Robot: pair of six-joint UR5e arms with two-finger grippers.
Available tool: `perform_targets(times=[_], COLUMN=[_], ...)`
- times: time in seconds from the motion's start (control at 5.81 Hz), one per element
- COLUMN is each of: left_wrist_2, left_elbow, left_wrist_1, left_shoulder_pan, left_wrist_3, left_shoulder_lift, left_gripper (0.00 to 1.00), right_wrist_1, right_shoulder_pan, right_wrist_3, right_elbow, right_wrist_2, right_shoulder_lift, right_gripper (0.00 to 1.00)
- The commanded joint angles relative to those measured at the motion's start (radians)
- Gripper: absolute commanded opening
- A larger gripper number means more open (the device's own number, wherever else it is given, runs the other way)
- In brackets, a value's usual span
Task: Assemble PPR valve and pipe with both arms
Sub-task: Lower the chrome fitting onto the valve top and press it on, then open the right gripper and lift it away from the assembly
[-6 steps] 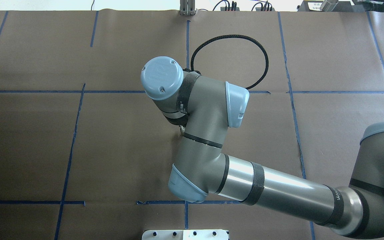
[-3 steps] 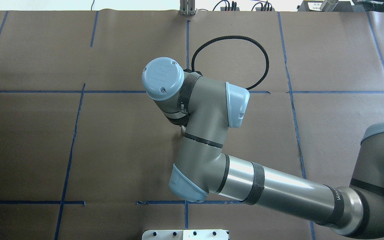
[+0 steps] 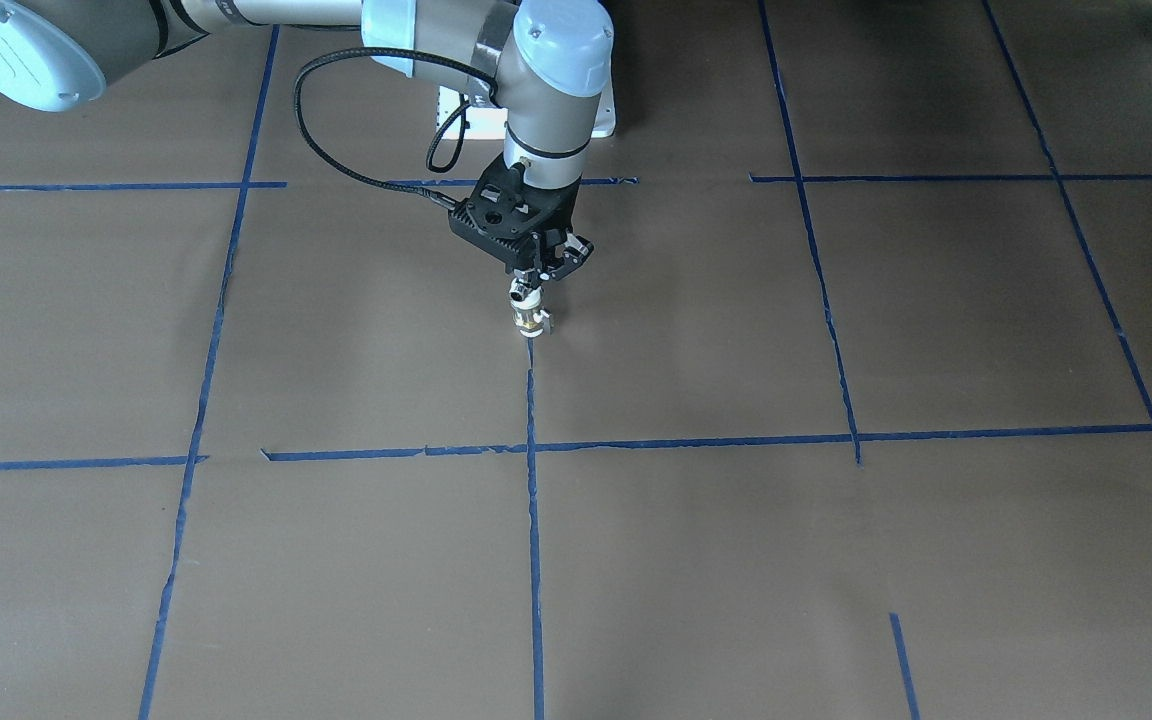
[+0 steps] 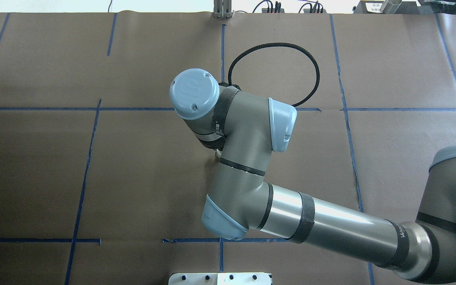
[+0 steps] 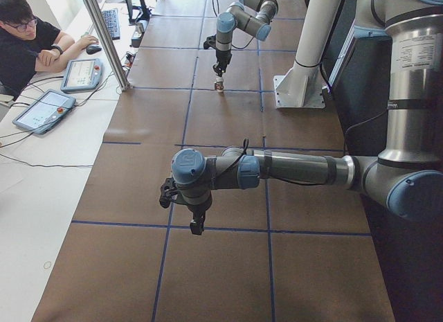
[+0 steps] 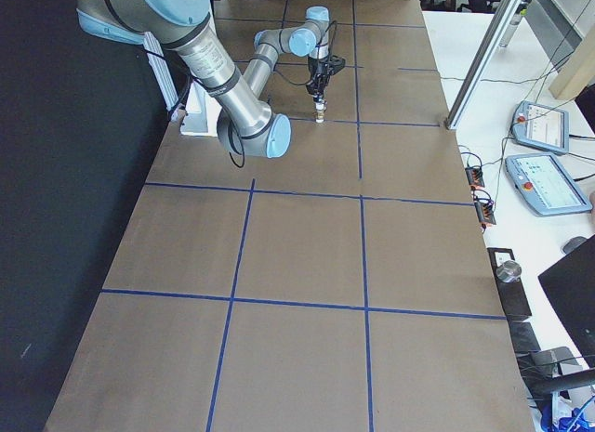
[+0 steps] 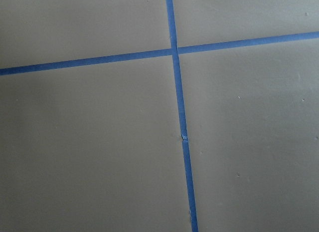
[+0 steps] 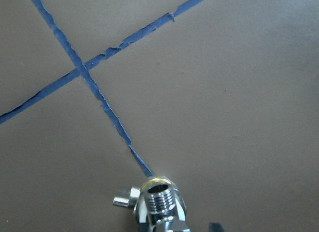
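Observation:
My right gripper points straight down near the table's middle and is opening around the top of the PPR valve. The valve is upright with white collars and a brass middle. Its lower end is at the blue tape line; I cannot tell whether it touches. In the right wrist view the valve shows a chrome threaded end, a brass ring and a small side tab. I cannot tell a separate chrome pipe apart from it. The right arm hides the gripper from overhead. My left gripper hangs low over bare table; I cannot tell whether it is open.
The table is brown paper with a grid of blue tape. The white pedestal base sits at the robot's edge. A black cable loops beside the right wrist. An operator sits at a side table with tablets, behind a metal post.
The right arm's wrist has shifted very slightly to the right in the overhead view. Nothing else has visibly changed.

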Motion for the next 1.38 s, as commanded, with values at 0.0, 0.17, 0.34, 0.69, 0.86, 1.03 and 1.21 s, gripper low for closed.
perform_targets(times=[0.0,0.17,0.34,0.69,0.86,1.03,1.21], left_wrist_2=[0.0,0.0,0.0,0.006,0.006,0.006,0.006], left_elbow=[0.0,0.0,0.0,0.015,0.018,0.02,0.021], left_wrist_1=[0.0,0.0,0.0,0.0,0.0,0.0,0.0], left_shoulder_pan=[0.0,0.0,0.0,0.0,0.0,0.002,0.0], left_wrist_3=[0.0,0.0,0.0,0.004,0.004,0.003,0.003], left_shoulder_lift=[-0.002,-0.002,-0.002,0.0,0.009,0.008,0.009], left_gripper=[1.0,1.0,1.0,1.0,1.0,1.0,1.0], right_wrist_1=[0.0,0.0,-0.001,-0.002,0.0,0.0,0.002], right_shoulder_pan=[-0.001,0.0,0.005,0.127,0.219,0.308,0.4], right_wrist_3=[-0.002,-0.005,-0.051,-0.292,-0.468,-0.637,-0.807], right_elbow=[0.002,0.002,0.009,0.006,0.006,0.009,0.038], right_wrist_2=[-0.001,0.0,0.002,0.108,0.187,0.259,0.292], right_shoulder_lift=[-0.001,0.001,0.005,-0.049,-0.106,-0.161,-0.244], right_gripper=[1.0,1.0,1.0,1.0,1.0,1.0,1.0])
